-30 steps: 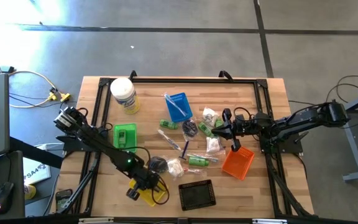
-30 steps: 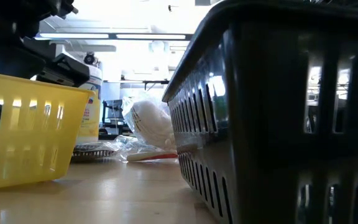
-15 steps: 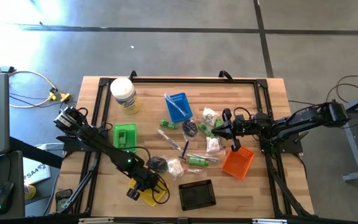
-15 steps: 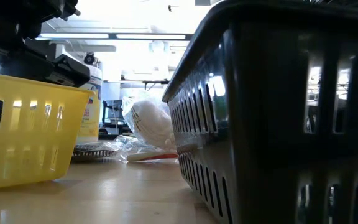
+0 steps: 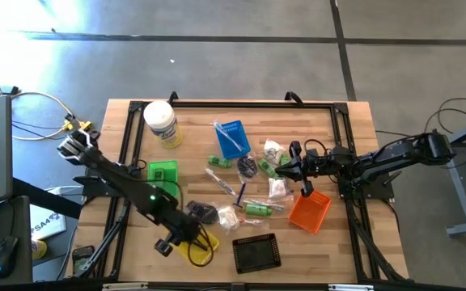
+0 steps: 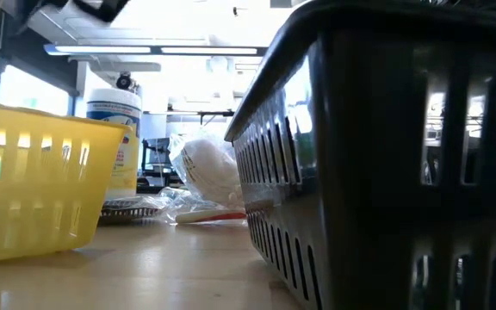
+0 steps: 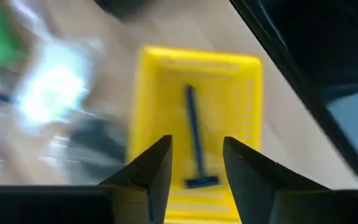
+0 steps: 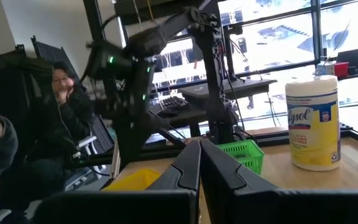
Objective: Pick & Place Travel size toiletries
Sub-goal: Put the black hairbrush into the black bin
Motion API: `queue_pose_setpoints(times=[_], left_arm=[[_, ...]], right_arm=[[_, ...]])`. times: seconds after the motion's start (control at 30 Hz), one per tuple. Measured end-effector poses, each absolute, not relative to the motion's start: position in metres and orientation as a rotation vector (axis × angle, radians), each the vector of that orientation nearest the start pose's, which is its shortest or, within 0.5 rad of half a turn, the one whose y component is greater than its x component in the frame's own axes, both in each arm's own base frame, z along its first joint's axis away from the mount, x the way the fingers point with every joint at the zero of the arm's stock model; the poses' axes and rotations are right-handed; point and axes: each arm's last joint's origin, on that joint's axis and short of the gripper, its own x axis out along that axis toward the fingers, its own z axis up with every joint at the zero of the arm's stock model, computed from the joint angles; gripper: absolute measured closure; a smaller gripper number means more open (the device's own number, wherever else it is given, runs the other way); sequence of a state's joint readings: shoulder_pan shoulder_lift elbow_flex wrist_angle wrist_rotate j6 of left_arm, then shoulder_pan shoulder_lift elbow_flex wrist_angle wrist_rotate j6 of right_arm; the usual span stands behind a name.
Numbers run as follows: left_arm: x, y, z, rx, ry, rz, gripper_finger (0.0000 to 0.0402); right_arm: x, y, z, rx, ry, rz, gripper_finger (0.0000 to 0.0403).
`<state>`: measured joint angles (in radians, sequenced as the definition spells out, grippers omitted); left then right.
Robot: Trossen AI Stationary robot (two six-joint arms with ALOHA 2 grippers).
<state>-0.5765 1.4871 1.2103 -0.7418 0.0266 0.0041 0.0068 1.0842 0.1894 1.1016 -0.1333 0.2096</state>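
Left gripper (image 7: 194, 163) above yellow tray (image 7: 151, 112), fingers parted, empty. Blue razor (image 7: 194, 140) lies in tray directly below, long axis along tray length. Right gripper (image 5: 291, 151) shut, far side, beside loose toiletries (image 5: 249, 190).

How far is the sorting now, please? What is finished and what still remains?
Done: a dark razor lies in the yellow tray; the left gripper is above it, open and empty. Nothing is in hand. The right gripper waits shut. Left: green bottles and wrapped packets are still on the table.

Left end effector (image 7: 194, 165) raised, opened
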Motion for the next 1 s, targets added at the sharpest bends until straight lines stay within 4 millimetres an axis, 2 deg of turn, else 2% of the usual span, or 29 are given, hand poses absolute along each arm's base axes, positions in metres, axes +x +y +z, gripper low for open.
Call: queue_pose_setpoints(times=[0.17,0.33,0.4,0.5,0.6,0.7,0.83,1.0], left_arm=[[0.229,-0.136,0.303,0.410,0.798,-0.427,0.0306],[0.195,-0.089,0.313,0.322,0.593,-0.335,0.0383],[0.182,-0.069,0.309,0.286,0.491,-0.258,0.0395],[0.161,-0.040,0.304,0.217,0.290,-0.058,0.0389],[0.139,-0.018,0.298,0.159,0.135,0.109,0.0391],[0.119,-0.007,0.289,0.134,0.069,0.186,0.0400],[0.100,0.007,0.273,0.038,0.039,0.406,0.0401],[0.088,0.012,0.252,0.083,0.064,0.428,0.0401]], right_arm=[[0.191,0.006,0.204,0.194,-0.196,0.167,0.0400],[0.191,0.010,0.204,0.140,-0.205,0.181,0.0400],[0.190,0.011,0.204,0.115,-0.208,0.184,0.0400],[0.191,0.011,0.204,0.101,-0.209,0.182,0.0400],[0.191,0.011,0.204,0.100,-0.208,0.181,0.0400],[0.191,0.011,0.204,0.098,-0.208,0.180,0.0400],[0.191,0.011,0.204,0.098,-0.208,0.179,0.0400],[0.191,0.011,0.204,0.090,-0.208,0.178,0.0400]])
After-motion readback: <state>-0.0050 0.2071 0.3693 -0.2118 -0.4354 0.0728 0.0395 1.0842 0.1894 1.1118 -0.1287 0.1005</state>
